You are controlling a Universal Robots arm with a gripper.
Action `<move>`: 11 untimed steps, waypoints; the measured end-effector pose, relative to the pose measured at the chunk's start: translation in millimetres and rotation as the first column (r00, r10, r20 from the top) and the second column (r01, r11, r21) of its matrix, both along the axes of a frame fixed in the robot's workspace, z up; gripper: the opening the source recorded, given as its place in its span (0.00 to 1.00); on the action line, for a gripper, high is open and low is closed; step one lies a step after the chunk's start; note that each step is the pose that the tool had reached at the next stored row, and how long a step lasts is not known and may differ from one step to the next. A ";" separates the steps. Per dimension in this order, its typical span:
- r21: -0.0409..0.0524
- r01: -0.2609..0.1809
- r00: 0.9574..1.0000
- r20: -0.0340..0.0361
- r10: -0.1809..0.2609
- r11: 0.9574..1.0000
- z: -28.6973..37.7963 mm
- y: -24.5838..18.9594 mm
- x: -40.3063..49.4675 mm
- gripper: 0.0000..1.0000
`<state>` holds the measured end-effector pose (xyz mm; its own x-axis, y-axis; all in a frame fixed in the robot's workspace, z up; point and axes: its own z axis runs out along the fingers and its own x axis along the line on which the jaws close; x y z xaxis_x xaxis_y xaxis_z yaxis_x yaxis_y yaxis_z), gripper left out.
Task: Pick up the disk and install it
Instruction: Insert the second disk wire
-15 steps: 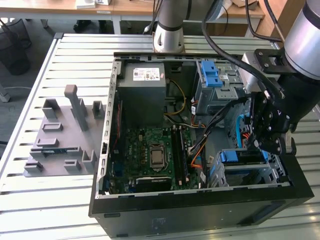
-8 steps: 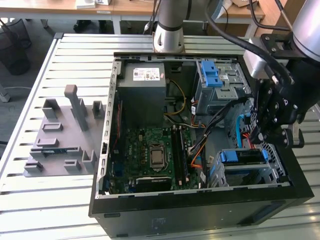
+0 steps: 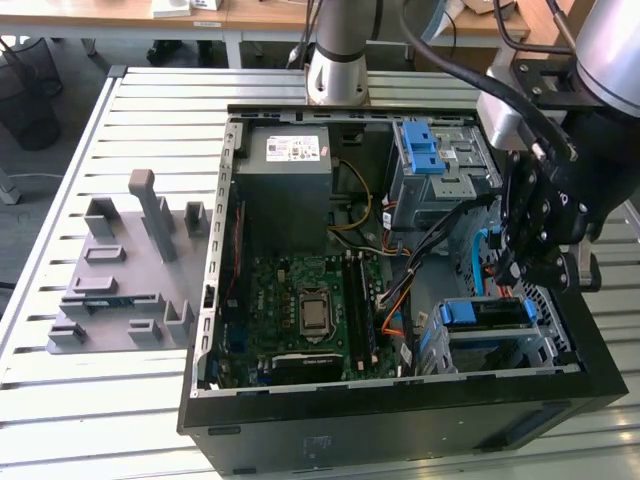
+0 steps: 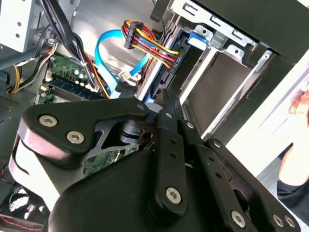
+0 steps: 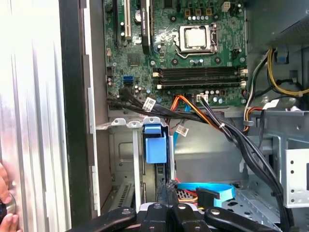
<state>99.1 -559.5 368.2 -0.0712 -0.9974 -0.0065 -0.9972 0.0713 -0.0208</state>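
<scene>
Hovering gripper [image 3: 535, 268] above one seated disk [image 3: 487, 314]; jaws closed.

The gripper [image 3: 535, 262] hides the case [image 3: 400, 425] interior behind it at three o'clock in the exterior view; whether its fingers are parted cannot be told. In the second wrist view, its black linkage [image 4: 145, 183] covers the motherboard [image 4: 67, 77] below. A hand [image 5: 6, 203] is cut off at the first wrist view's edge.

Open computer case [image 3: 300, 425] — motherboard [image 3: 300, 310], power supply [image 3: 285, 160] inside
</scene>
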 end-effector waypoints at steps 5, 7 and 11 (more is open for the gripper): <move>0.000 0.000 1.000 0.000 0.000 1.000 12.7 1.0 -0.9 0.11; 0.000 0.000 1.000 0.000 0.000 1.000 17.5 2.1 -1.1 0.11; 0.000 0.000 1.000 0.000 0.000 1.000 20.0 7.1 -1.9 0.11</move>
<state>97.2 -552.4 388.2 -0.0712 -0.9974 -0.0061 -0.9972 0.0713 -0.0211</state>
